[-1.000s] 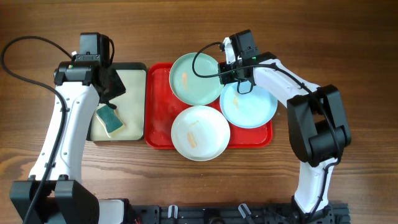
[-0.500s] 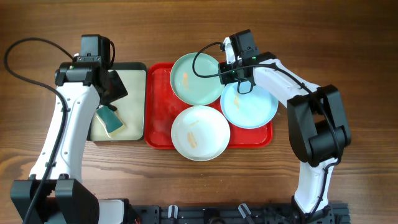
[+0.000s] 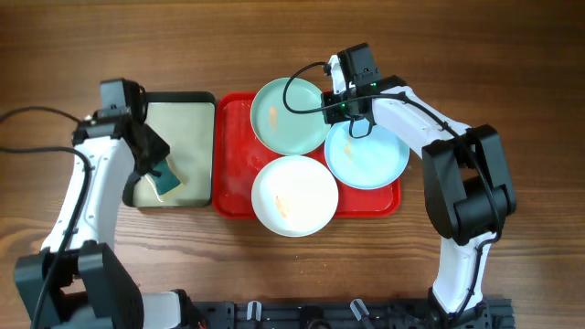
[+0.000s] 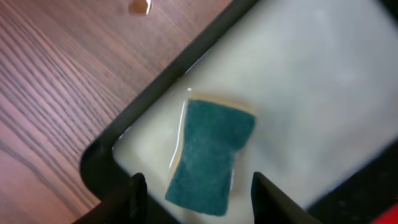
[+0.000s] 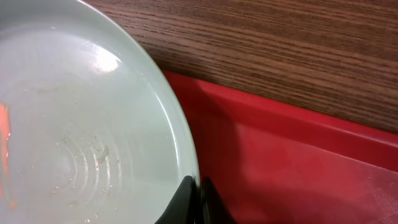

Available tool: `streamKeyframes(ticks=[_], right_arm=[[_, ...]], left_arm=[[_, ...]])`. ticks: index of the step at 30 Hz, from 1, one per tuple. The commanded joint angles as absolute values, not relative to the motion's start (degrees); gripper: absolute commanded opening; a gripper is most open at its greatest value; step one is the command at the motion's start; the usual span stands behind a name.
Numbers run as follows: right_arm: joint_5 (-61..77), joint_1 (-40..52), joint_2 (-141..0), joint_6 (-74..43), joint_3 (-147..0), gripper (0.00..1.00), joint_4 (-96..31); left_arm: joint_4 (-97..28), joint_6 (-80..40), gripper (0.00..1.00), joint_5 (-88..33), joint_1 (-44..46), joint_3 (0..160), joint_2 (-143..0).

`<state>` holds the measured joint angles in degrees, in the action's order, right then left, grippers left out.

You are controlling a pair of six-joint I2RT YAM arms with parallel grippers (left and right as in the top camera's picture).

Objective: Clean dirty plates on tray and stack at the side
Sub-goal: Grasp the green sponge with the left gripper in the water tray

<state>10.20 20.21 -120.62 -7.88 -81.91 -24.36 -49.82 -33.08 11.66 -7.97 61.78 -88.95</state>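
Observation:
Three plates lie on the red tray [image 3: 233, 187]: a pale light-blue one [image 3: 281, 114] at the back, another [image 3: 373, 160] at the right, and a white one [image 3: 294, 195] in front with an orange smear. My right gripper [image 3: 340, 117] is shut on the right rim of the back plate [image 5: 93, 137]; its fingertips [image 5: 198, 183] pinch that rim above the tray floor [image 5: 298, 162]. My left gripper [image 4: 199, 202] hangs open over the green sponge [image 4: 211, 155], one finger on each side of the sponge's near end, not touching it.
The sponge [image 3: 166, 180] lies in the near left corner of a small dark-rimmed tray [image 3: 186, 95] with a pale wet inside, just left of the red tray. A small brownish drop [image 4: 140, 6] sits on the wooden table beyond the small tray's rim [image 4: 155, 81].
My left arm has swung left and toward the table's front, bringing its gripper over the sponge. The right arm and the plates have not moved.

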Motion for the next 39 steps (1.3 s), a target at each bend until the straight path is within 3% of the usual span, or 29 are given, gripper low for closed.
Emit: streamKeyframes(ticks=[1, 6, 20, 25, 31, 39], right_arm=[[8.51, 20.23, -119.24, -7.88, -82.70, 0.04, -24.45], [8.54, 20.23, -119.24, -7.94, -82.70, 0.04, -24.47], [8.51, 20.23, -119.24, -7.92, -82.70, 0.04, -24.47], [8.54, 20.23, -119.24, -7.92, -82.70, 0.04, -24.47], [8.54, 20.23, -119.24, -7.92, -82.70, 0.04, -24.47], [8.54, 20.23, -119.24, -7.88, -82.70, 0.04, -24.47]], left_arm=[[-45.52, -36.58, 0.50, 9.41, -8.16, 56.77, -89.06], [-39.29, -36.56, 0.49, 8.82, -8.16, 52.56, -89.21], [-36.14, -36.49, 0.45, 10.13, -8.16, 51.59, -94.67], [-35.46, -36.45, 0.33, 10.11, -8.16, 51.59, -96.47], [-34.79, -34.11, 0.04, 9.41, -8.16, 51.59, -96.44], [-28.97, -20.71, 0.04, 1.50, -8.16, 51.81, -96.38]])
